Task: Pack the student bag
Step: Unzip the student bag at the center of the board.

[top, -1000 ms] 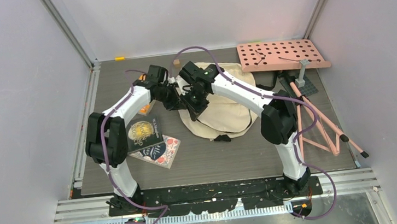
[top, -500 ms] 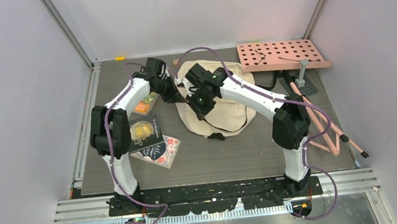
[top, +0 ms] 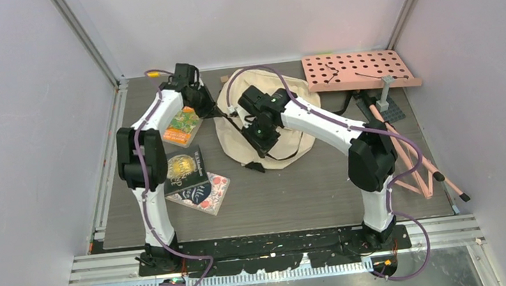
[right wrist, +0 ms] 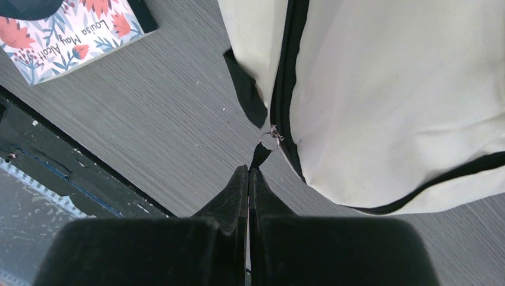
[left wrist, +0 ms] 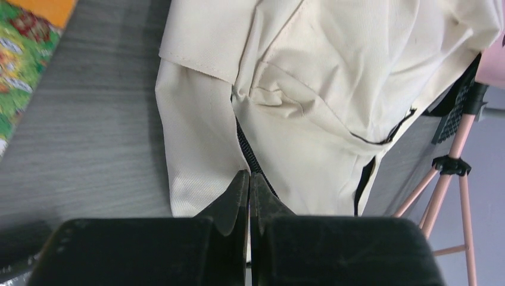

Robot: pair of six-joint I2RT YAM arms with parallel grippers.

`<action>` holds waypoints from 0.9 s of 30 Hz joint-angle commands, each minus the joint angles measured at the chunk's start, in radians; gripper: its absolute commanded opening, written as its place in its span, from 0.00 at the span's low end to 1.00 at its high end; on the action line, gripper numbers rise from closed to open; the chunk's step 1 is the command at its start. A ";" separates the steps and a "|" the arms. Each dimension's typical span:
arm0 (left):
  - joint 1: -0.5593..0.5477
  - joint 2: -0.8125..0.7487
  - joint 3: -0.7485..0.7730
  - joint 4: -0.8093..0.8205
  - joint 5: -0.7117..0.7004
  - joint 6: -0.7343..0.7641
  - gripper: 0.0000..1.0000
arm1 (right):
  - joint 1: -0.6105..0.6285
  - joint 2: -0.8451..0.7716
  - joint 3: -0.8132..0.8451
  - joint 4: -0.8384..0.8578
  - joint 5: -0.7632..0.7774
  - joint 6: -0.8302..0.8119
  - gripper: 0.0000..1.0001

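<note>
Bag [top: 235,136] lies flat on the grey table [top: 290,195], at the far middle of it, between a green and orange book [top: 182,125] on its left and a pink board with holes [top: 359,70] at the far right. Fabric is cream, with black zippers and black straps.

Left gripper [top: 217,111] stands at the bag's left edge. In the left wrist view its fingers [left wrist: 238,196] are pressed together with no gap, the tips right at a black zipper line on the bag [left wrist: 333,77]. Whether anything is pinched between them cannot be told.

Right gripper [top: 260,151] stands at the bag's near edge. In the right wrist view its jaws are together and clamped on the black zipper pull [right wrist: 261,156], which runs from a small metal ring [right wrist: 269,142] on the bag's zipper down to the fingertips. The pull is drawn straight.

A dark book [top: 184,169] and a floral book [top: 202,193] lie overlapping near the left arm, apart from the bag. A pink folding stand [top: 405,156] lies at the right side of the table.
</note>
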 commanded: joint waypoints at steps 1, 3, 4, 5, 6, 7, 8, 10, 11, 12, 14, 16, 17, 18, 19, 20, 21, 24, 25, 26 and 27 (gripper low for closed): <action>0.018 0.049 0.102 0.075 -0.047 0.035 0.00 | 0.014 -0.077 -0.004 -0.068 0.003 -0.021 0.00; 0.018 0.062 0.127 0.070 -0.057 0.050 0.00 | 0.014 -0.071 0.000 -0.068 0.005 -0.024 0.01; 0.019 0.064 0.138 0.063 -0.066 0.057 0.00 | 0.014 -0.068 0.004 -0.067 0.006 -0.024 0.00; 0.020 0.063 0.148 0.056 -0.073 0.063 0.00 | 0.014 -0.067 0.005 -0.068 0.007 -0.025 0.00; 0.020 0.058 0.151 0.051 -0.078 0.069 0.00 | 0.013 -0.064 0.010 -0.066 0.008 -0.026 0.01; 0.020 0.050 0.151 0.048 -0.077 0.075 0.00 | 0.013 -0.061 0.016 -0.063 0.010 -0.028 0.01; 0.020 0.037 0.148 0.044 -0.078 0.077 0.06 | 0.013 -0.056 0.019 -0.061 0.010 -0.029 0.01; 0.020 0.005 0.135 0.033 -0.080 0.081 0.25 | 0.013 -0.043 0.037 -0.054 0.006 -0.030 0.00; 0.020 -0.016 0.124 0.029 -0.086 0.080 0.36 | 0.013 -0.036 0.054 -0.053 0.001 -0.030 0.01; 0.020 -0.042 0.105 0.026 -0.092 0.081 0.45 | 0.013 -0.023 0.065 -0.053 -0.001 -0.031 0.01; 0.020 -0.100 0.056 0.028 -0.103 0.071 0.56 | 0.014 -0.003 0.100 -0.051 -0.009 -0.029 0.01; 0.018 -0.158 -0.015 0.032 -0.103 0.047 0.61 | 0.013 0.015 0.130 -0.051 -0.016 -0.027 0.01; 0.016 -0.185 -0.051 0.032 -0.103 0.030 0.62 | 0.013 0.019 0.147 -0.051 -0.019 -0.030 0.01; 0.013 -0.213 -0.088 0.032 -0.101 0.011 0.63 | 0.013 0.028 0.153 -0.051 -0.022 -0.030 0.01; 0.007 -0.245 -0.121 0.035 -0.100 -0.007 0.63 | 0.013 0.030 0.161 -0.051 -0.027 -0.031 0.00; -0.003 -0.267 -0.157 0.038 -0.099 -0.029 0.63 | 0.013 0.034 0.163 -0.051 -0.033 -0.030 0.00; -0.009 -0.286 -0.187 0.042 -0.095 -0.050 0.63 | 0.013 0.037 0.165 -0.051 -0.036 -0.031 0.01; -0.051 -0.330 -0.270 0.064 -0.073 -0.120 0.64 | 0.014 0.038 0.167 -0.049 -0.042 -0.030 0.01; -0.067 -0.341 -0.296 0.075 -0.068 -0.142 0.64 | 0.013 0.038 0.167 -0.048 -0.043 -0.030 0.01; -0.083 -0.351 -0.317 0.092 -0.061 -0.162 0.65 | 0.013 0.038 0.167 -0.048 -0.047 -0.031 0.01; -0.099 -0.357 -0.340 0.110 -0.052 -0.186 0.65 | 0.013 0.038 0.167 -0.047 -0.049 -0.031 0.01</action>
